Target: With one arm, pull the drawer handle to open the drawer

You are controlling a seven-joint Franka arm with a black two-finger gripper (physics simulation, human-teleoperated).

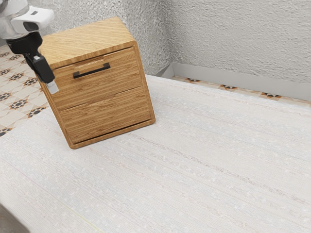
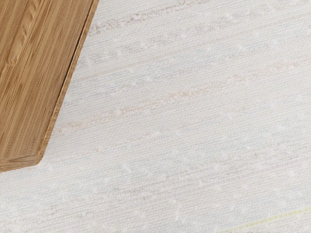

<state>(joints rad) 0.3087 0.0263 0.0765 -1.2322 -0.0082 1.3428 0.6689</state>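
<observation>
A white woven-textured table [image 1: 204, 160] takes up most of the exterior view. Patterned floor tiles [image 1: 17, 77] lie beyond it on the exterior view's left, and a rough grey wall [image 1: 233, 34] stands behind.

On the table, toward the exterior view's left, stands a wooden cabinet [image 1: 87, 39] with two drawer fronts stacked one above the other. The upper drawer [image 1: 114, 82] sits flush with the cabinet frame and looks closed. The lower drawer [image 1: 104, 114] is flush as well. A black bar handle [image 1: 91, 71] runs across the upper part of the upper drawer.

The white arm [image 1: 19, 19] comes in at the upper left corner of the exterior view. Its black gripper [image 1: 51, 87] points downward. It hangs over the cabinet's front edge on the exterior view's left, level with the upper drawer and apart from the handle. It holds nothing that can be seen. Whether it is open or closed cannot be told, nor whether it touches the wood.

In the wrist view, a corner of the cabinet [image 2: 34, 73] stands against the table [image 2: 194, 121].
</observation>
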